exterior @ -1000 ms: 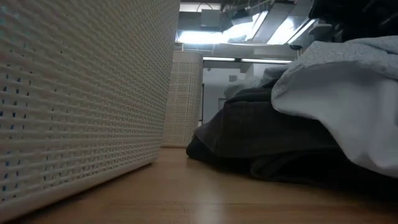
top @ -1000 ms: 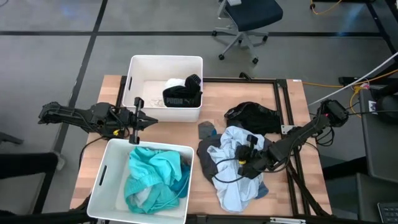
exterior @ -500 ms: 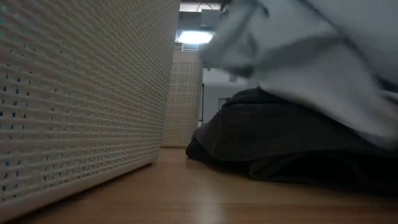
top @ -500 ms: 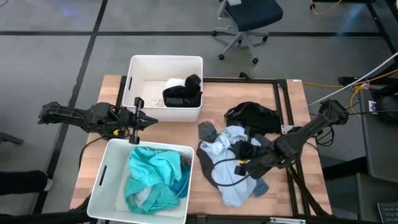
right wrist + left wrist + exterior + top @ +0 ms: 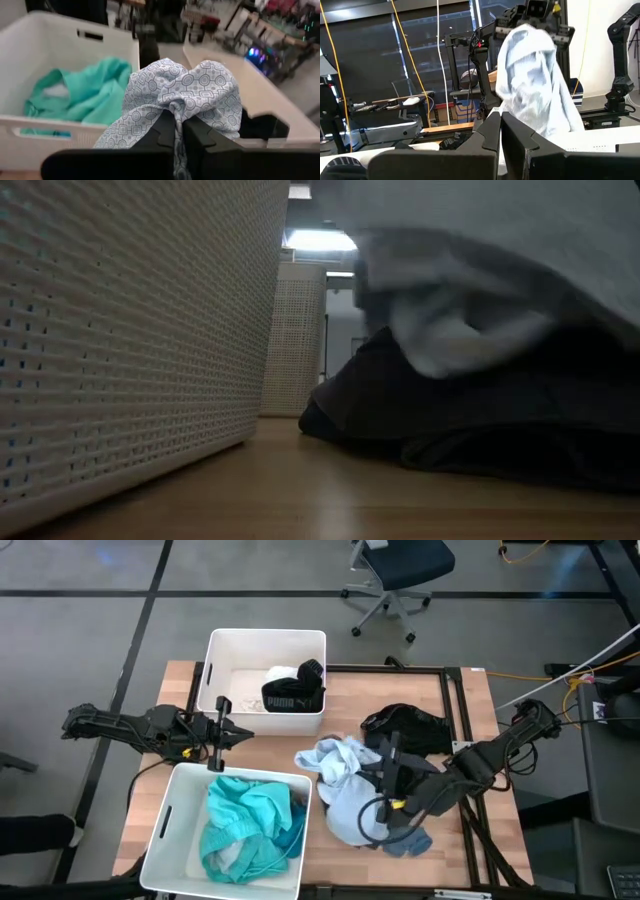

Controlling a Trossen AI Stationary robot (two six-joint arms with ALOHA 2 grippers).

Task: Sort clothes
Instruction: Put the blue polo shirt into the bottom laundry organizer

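Note:
My right gripper (image 5: 380, 780) is up over the table's right half, shut on a pale blue patterned garment (image 5: 340, 790) that hangs from it, also seen in the left wrist view (image 5: 535, 75). Under it lie a grey-blue garment (image 5: 412, 840) and a dark one (image 5: 450, 410). A black garment (image 5: 405, 726) lies farther back. Teal clothes (image 5: 245, 825) fill the near white bin (image 5: 175, 815). A black PUMA garment (image 5: 293, 698) sits in the far bin (image 5: 225, 650). My left gripper (image 5: 240, 734) waits shut between the bins. My right gripper pinches a bunched-up fold of the patterned garment (image 5: 182, 102) between its two fingers (image 5: 162, 127), several layers gathered together. The fingers come from the table's right, slanting a little downward. The cloth hangs slack below them; whether its lower end rests on the table, I cannot tell.
The two white bins stand on the table's left half, the near one's wall (image 5: 120, 330) close to the low camera. A black metal frame (image 5: 455, 700) runs along the table's right part. An office chair (image 5: 395, 575) stands beyond the far edge.
My right gripper has risen well above the table and tipped from pointing steeply down toward level, rolling as it went. The pale patterned garment, spread over the pile before, has been drawn up into a hanging bunch and shifted toward the table's left.

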